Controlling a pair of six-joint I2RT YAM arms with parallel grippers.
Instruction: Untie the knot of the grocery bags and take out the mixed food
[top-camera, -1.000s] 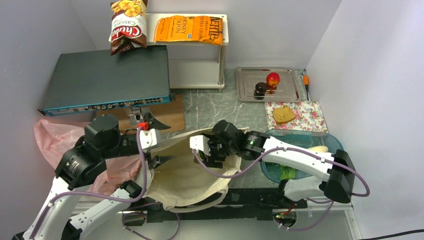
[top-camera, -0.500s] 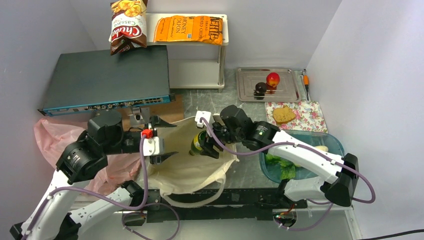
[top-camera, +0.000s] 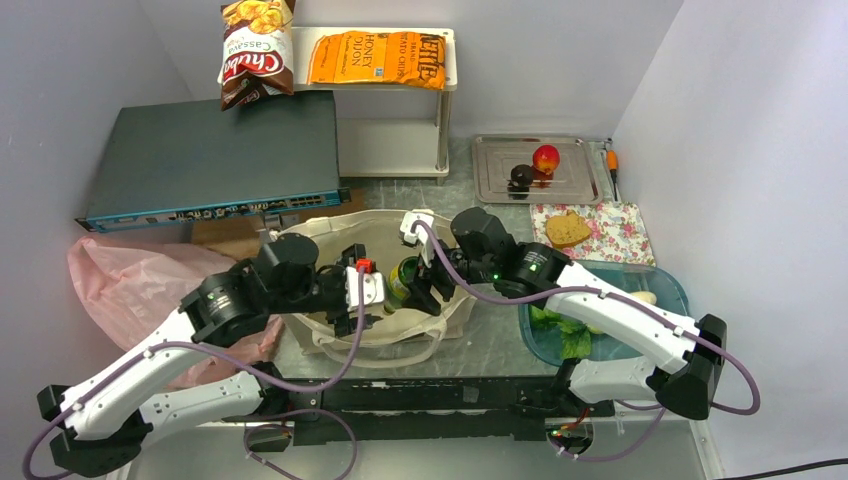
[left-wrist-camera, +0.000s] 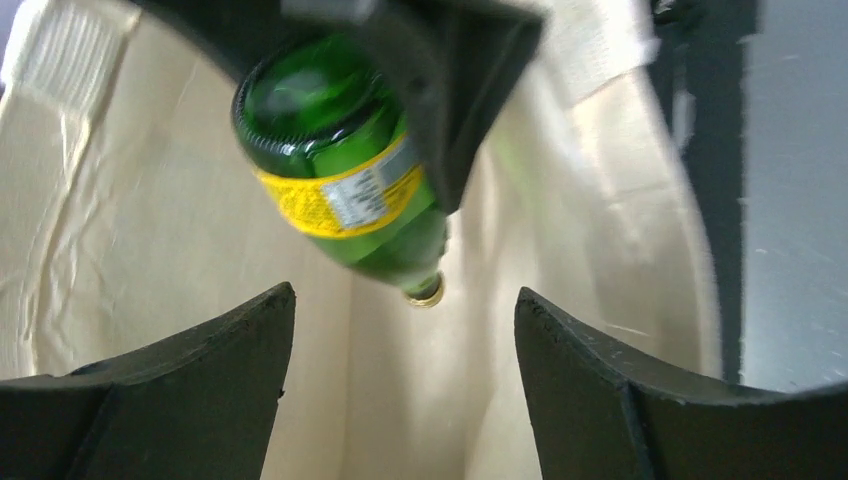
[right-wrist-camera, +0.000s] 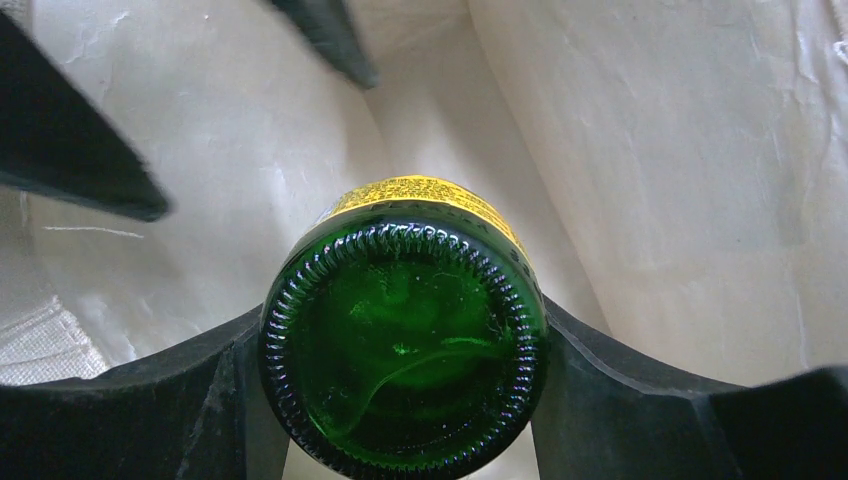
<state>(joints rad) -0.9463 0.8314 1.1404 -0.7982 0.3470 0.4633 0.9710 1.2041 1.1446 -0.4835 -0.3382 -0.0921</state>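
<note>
Green bottle (right-wrist-camera: 403, 340) with yellow label was tilted, neck pointing into the open canvas tote (top-camera: 330, 232) at mid-counter (top-camera: 500, 340). Right end effector (right-wrist-camera: 403, 420) clenched around its base. Left end effector (left-wrist-camera: 402, 300) released, jaws spread near the neck. Pink plastic bag (top-camera: 120, 280) lay at the counter's left edge.

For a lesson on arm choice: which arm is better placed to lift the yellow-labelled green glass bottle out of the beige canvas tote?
Right. The right gripper is closed on the green glass bottle, over the beige canvas tote; the left gripper is open and empty, short of the bottle's neck.
</note>
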